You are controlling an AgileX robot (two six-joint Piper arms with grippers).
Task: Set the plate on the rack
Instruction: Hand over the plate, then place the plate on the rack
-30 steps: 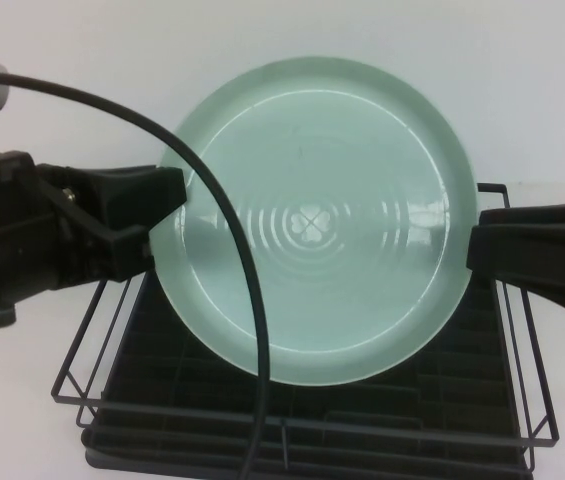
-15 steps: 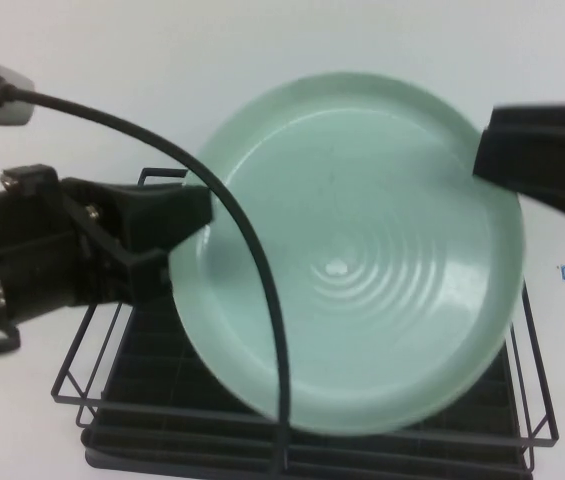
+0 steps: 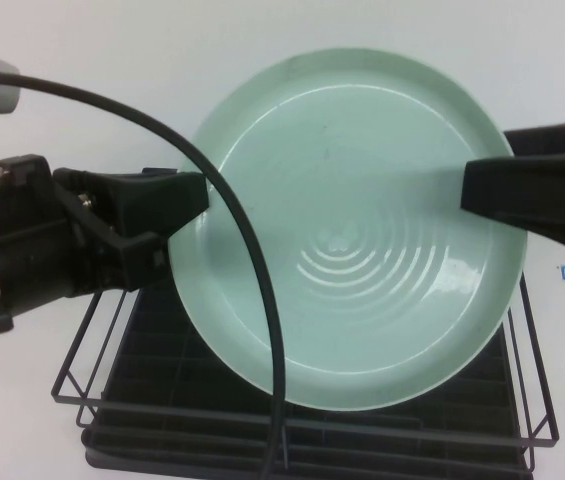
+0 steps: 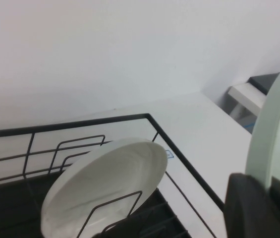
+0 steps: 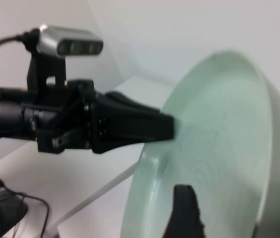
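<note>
Plate (image 3: 347, 225): pale mint green, round, held in the air above the rack (image 3: 302, 430), tilted so its concave face with concentric rings turns up toward the high camera. Being round it has no long axis; its raised rim runs unbroken around the visible edge.

Left gripper (image 3: 167, 215): at the plate's left edge, fingers clamped on the rim, one finger over the face side and one below. The left wrist view shows a dark finger pad (image 4: 258, 208) pressed against the plate's edge, only a sliver of the plate in frame.

Right gripper (image 3: 492, 195): at the plate's right edge; one finger lies across the face. The other finger is behind the plate, and the gripper is not closed on the rim.

A black cable (image 3: 252, 300) crosses in front of the plate's left part. The plate hides most of the rack's tray; only front and side rods show.

White plate (image 4: 105, 186): leaning in the rack's wire loops, seen only from the left wrist.
</note>
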